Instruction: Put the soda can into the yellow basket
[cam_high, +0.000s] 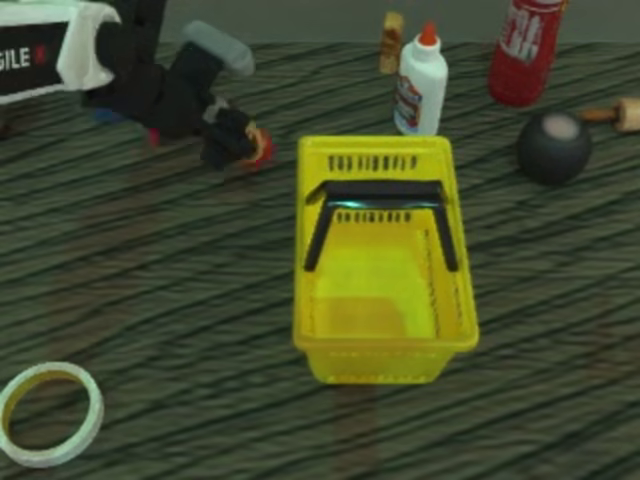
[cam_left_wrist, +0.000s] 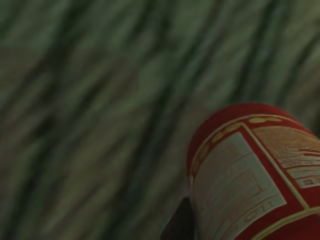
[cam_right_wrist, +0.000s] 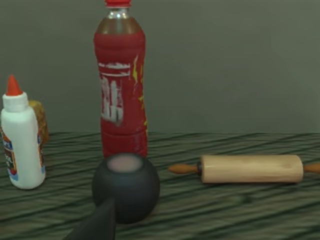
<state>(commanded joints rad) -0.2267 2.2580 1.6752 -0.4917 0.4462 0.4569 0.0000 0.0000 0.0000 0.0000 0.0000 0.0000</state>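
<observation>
The soda can (cam_high: 263, 148) shows as a small red patch at the tip of my left gripper (cam_high: 245, 148), at the back left of the table, left of the yellow basket (cam_high: 385, 345). The left wrist view is filled at one side by the can (cam_left_wrist: 250, 170), red with a tan label, with a dark finger (cam_left_wrist: 179, 225) pressed against it; the gripper is shut on it. The basket stands mid-table, black handle (cam_high: 380, 190) folded across its far end, inside bare. My right gripper (cam_right_wrist: 102, 220) is outside the top view.
Behind the basket stand a white glue bottle (cam_high: 420, 80), a tall red bottle (cam_high: 525, 50) and a small brown object (cam_high: 391, 40). A dark ball (cam_high: 553, 147) and a rolling pin (cam_high: 620, 113) lie at the back right. A tape ring (cam_high: 48, 413) lies front left.
</observation>
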